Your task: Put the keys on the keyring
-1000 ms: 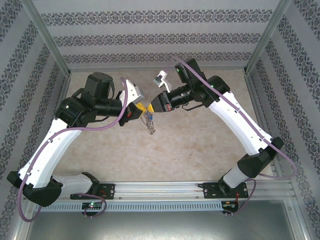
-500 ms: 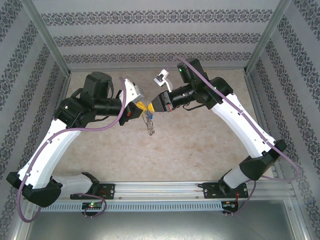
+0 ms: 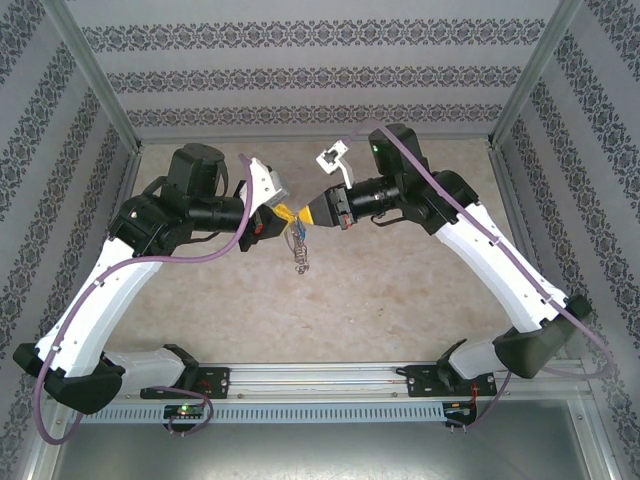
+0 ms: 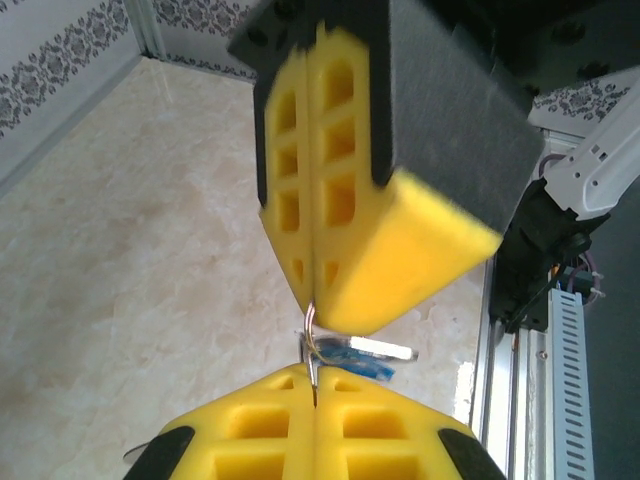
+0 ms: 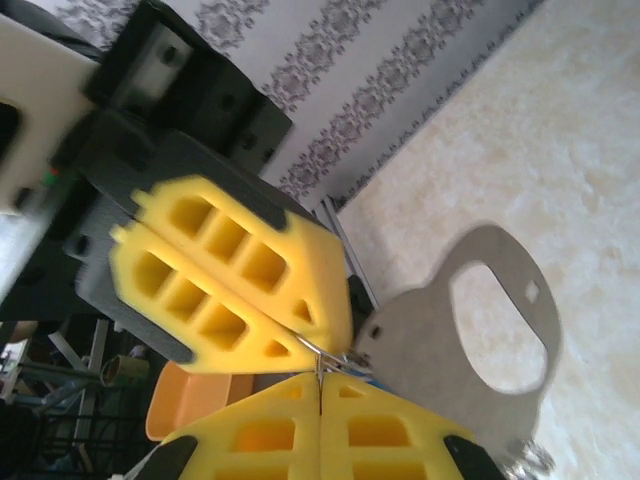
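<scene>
Above the middle of the table my left gripper (image 3: 287, 213) and right gripper (image 3: 313, 213) meet tip to tip, both shut on the thin wire of the keyring (image 3: 299, 246), whose small grey pieces hang below. In the left wrist view my own pads (image 4: 315, 388) pinch the wire (image 4: 311, 335) from below and the right gripper's pads (image 4: 345, 200) pinch it from above. The blue-headed key (image 4: 362, 361) hangs right against the wire; whether it is threaded on I cannot tell. In the right wrist view my pads (image 5: 320, 380) hold the wire (image 5: 332, 352) beside a flat grey holed piece (image 5: 430, 350).
The beige marble table (image 3: 400, 290) is bounded by patterned walls (image 3: 320, 75) and aluminium posts (image 3: 95, 75). A rail (image 3: 320, 375) with the arm bases runs along the near edge. An orange container (image 5: 172, 402) shows behind the left gripper in the right wrist view.
The right arm's elbow and forearm have swung out to the right while its gripper stayed at the ring. The left arm and the hanging ring have hardly moved.
</scene>
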`<state>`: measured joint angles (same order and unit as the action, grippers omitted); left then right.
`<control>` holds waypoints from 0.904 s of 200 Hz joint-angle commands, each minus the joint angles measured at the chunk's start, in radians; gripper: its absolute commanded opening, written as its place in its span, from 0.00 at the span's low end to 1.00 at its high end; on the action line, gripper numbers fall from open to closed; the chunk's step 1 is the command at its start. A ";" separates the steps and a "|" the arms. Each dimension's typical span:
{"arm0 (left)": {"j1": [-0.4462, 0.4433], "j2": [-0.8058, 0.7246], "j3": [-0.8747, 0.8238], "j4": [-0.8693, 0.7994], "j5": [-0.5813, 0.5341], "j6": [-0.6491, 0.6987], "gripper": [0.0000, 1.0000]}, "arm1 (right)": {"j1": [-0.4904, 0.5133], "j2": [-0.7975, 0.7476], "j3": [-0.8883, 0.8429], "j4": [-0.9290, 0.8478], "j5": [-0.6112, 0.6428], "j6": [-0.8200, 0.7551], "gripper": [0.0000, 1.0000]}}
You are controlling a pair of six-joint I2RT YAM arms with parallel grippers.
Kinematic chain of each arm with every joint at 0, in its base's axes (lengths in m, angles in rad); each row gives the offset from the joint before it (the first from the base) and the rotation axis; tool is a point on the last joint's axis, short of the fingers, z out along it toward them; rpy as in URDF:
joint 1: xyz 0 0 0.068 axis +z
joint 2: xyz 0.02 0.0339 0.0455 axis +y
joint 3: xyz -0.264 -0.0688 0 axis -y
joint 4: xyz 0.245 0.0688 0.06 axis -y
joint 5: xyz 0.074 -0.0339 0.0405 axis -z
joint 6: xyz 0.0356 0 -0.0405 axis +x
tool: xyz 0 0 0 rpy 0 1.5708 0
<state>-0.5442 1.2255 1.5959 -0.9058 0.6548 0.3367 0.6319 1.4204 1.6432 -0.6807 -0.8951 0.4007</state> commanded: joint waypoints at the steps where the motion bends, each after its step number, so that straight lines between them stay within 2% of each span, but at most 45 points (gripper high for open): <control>1: -0.028 0.008 0.003 -0.033 0.058 0.006 0.00 | -0.015 -0.035 -0.015 0.181 -0.033 0.034 0.00; 56: -0.028 0.004 -0.002 -0.035 0.052 0.011 0.00 | -0.016 -0.003 0.022 0.111 -0.038 0.029 0.00; 151: -0.027 -0.016 -0.033 -0.051 0.008 0.008 0.00 | -0.012 -0.057 0.004 0.019 -0.063 -0.008 0.00; 181: -0.027 -0.011 -0.030 -0.040 -0.003 -0.006 0.00 | -0.001 -0.057 0.053 -0.119 -0.040 -0.071 0.00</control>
<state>-0.5621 1.2327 1.5654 -0.9363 0.6640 0.3367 0.6197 1.3827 1.6440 -0.6800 -0.9272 0.3927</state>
